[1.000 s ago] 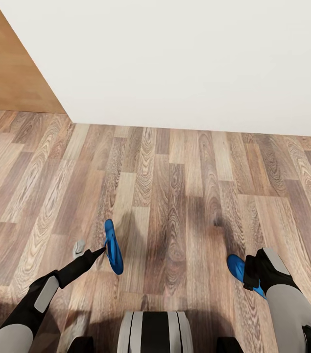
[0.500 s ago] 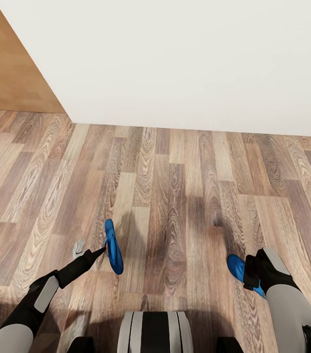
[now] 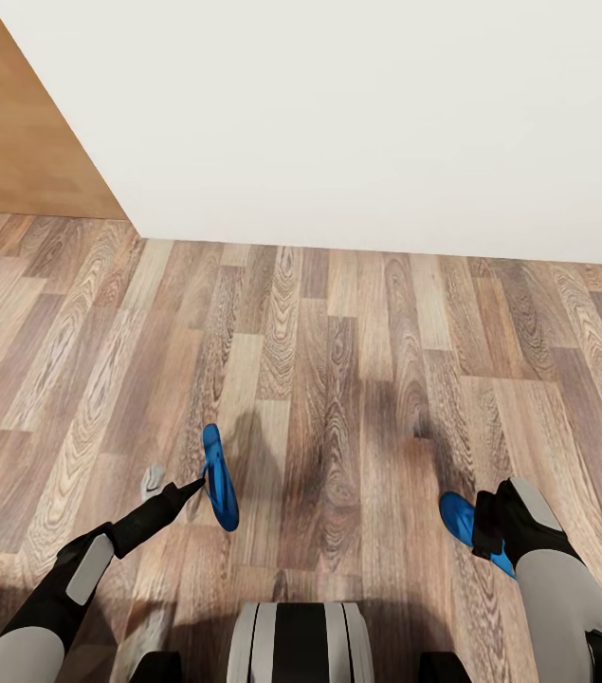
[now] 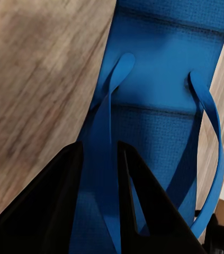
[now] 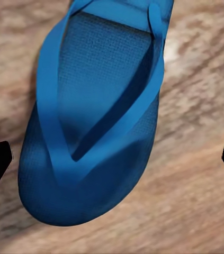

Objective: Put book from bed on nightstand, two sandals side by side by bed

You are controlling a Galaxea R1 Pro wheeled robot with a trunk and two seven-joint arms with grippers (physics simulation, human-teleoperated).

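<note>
On wood-grain planks [image 3: 338, 360]: slim blue sandal [image 3: 217, 477] (strap pinched).

Bright blue sandals [image 3: 218, 477], brown wood-grain floor [image 3: 338, 341], white wall [image 3: 357, 114].

Head camera looking steeply down at floor [image 3: 338, 360], wrist cameras close above sandals [image 4: 159, 106] also seen from head

Both arms wear pale grey shells that give way to black wrist sections, the left arm [image 3: 82, 579] carrying a grey panel. The grippers are black — the left gripper [image 3: 196, 487] tapers into slim pointed fingers. A grey-and-black striped trunk [image 3: 299, 643] sits nearest.
</note>
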